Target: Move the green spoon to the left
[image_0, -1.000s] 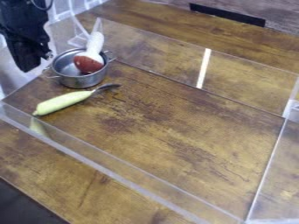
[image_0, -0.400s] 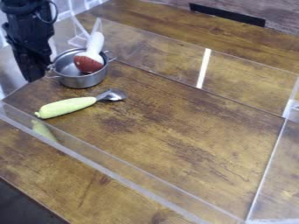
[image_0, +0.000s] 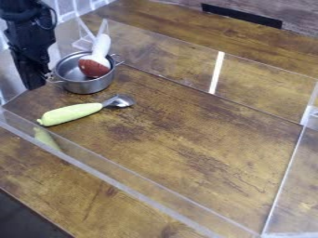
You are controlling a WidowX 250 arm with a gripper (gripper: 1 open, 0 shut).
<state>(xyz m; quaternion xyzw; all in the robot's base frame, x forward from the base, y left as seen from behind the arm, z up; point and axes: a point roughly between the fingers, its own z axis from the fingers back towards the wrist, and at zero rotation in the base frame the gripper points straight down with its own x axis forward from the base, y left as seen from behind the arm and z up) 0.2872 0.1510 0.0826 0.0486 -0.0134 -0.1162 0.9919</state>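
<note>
The green spoon [image_0: 69, 113] lies flat on the wooden table [image_0: 187, 130] near the left side. Its yellow-green handle points left and its small silver bowl [image_0: 115, 103] points right. My black gripper [image_0: 25, 76] hangs at the far left edge, pointing down. It is up and to the left of the spoon, beside the small steel pot [image_0: 82, 76]. Its fingers look pressed together with nothing between them, and it is apart from the spoon.
The steel pot holds a red item [image_0: 93, 68] and a white utensil [image_0: 99, 48] leaning upward. A low clear plastic wall [image_0: 149, 191] runs around the table, close in front of the spoon's handle. A dark slot [image_0: 243, 12] sits at the back.
The spoon's bowl end has swung slightly toward the front, and the spoon now lies flatter. The gripper has edged a little lower beside the pot.
</note>
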